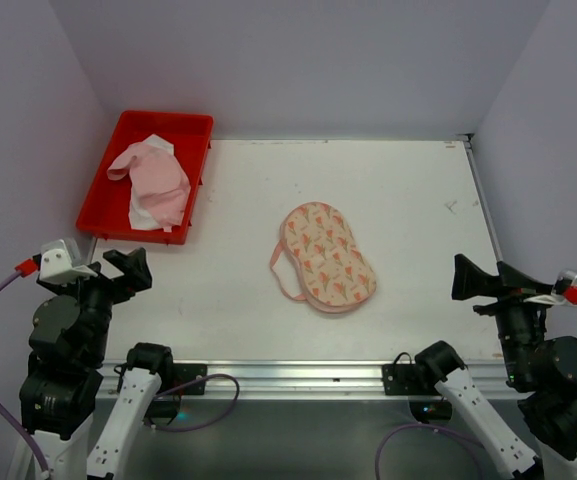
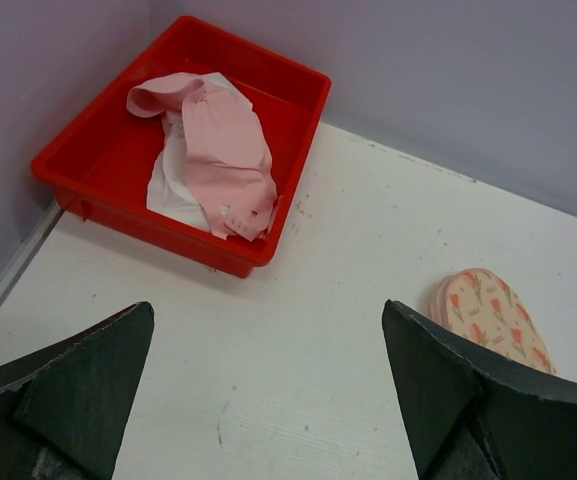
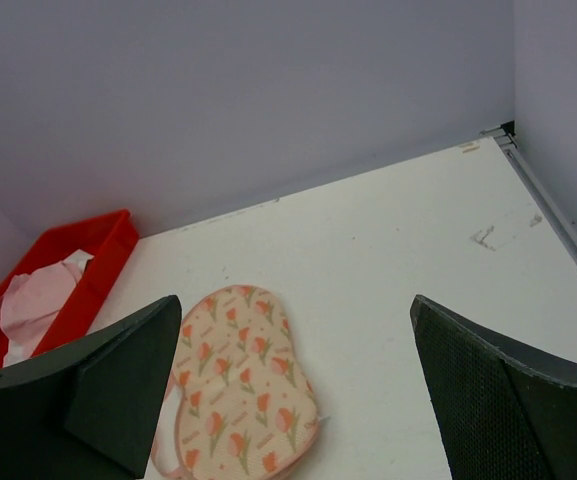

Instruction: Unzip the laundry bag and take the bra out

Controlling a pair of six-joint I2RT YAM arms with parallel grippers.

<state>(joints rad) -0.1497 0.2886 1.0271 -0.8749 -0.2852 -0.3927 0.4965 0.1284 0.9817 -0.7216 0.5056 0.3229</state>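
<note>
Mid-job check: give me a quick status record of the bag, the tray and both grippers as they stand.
bag: flat at the centre of the table, nothing touching it
zip: too small to tell
tray: far left corner, holds a pink garment
left gripper: jaws open, empty, near left, just short of the tray
right gripper: jaws open, empty, near right, apart from the bag
progress: no grip on the bag yet

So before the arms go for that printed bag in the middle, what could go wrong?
The laundry bag lies loose on the bare table, so tugging its zipper without pinning it may drag it. The zipper pull is too small to make out, so a grab may miss it and pinch the pink loop instead.
</note>
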